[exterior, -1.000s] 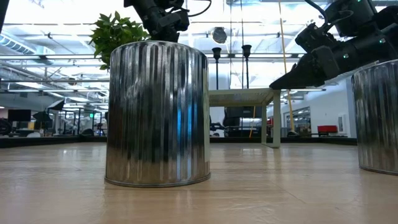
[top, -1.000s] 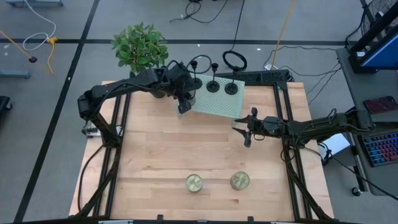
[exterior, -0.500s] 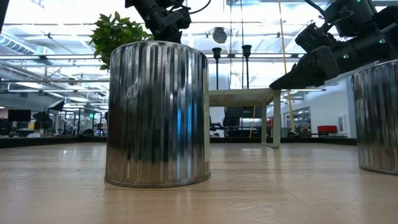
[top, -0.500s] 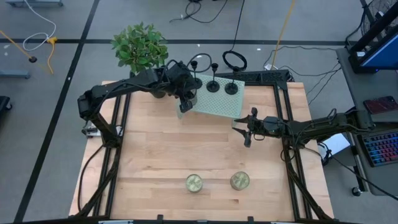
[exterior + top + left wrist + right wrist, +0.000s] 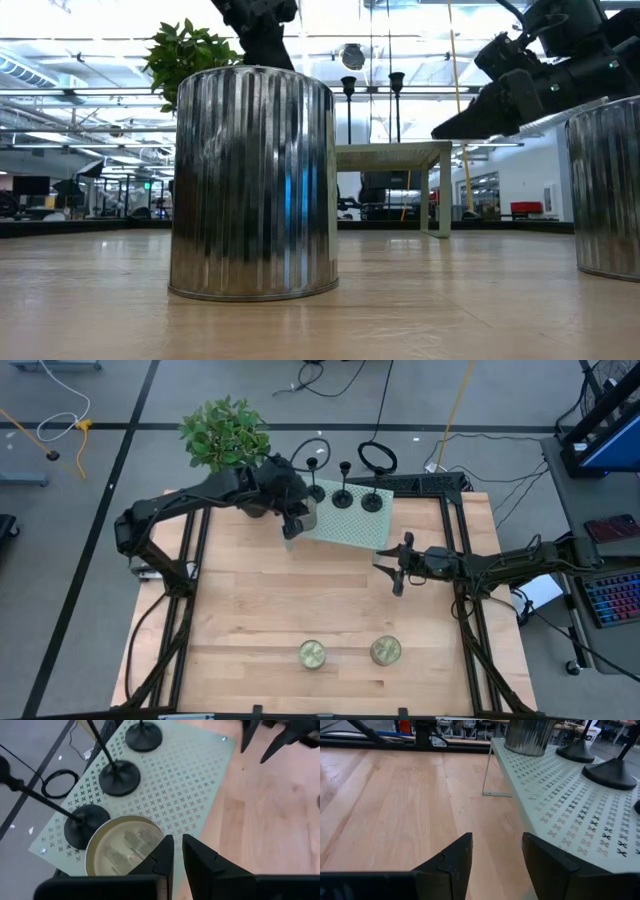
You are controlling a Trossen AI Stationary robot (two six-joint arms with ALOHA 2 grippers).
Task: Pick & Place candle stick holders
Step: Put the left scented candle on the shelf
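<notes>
Three black candle stick holders point(image 5: 314, 490) point(image 5: 343, 498) point(image 5: 372, 502) stand by their round bases on a pale green perforated shelf point(image 5: 350, 525) at the table's far side. In the left wrist view they show in a row point(image 5: 85, 824) point(image 5: 119, 777) point(image 5: 143, 738). A round jar candle point(image 5: 124, 847) stands on the shelf's left corner. My left gripper point(image 5: 289, 530) hovers above the jar's edge, fingers shut and empty point(image 5: 177, 855). My right gripper point(image 5: 396, 572) hovers open and empty above the table by the shelf's near right edge point(image 5: 492, 852).
Two metal jar candles point(image 5: 312, 653) point(image 5: 386, 650) stand near the table's front edge; they loom large in the low view point(image 5: 252, 180) point(image 5: 605, 190). A potted plant point(image 5: 226, 435) stands at the far left corner. Bare wood point(image 5: 300, 595) lies between shelf and jars.
My left gripper has risen above the jar on the shelf and drifted slightly toward the table's far left. The jar and the three holders have stayed where they were.
</notes>
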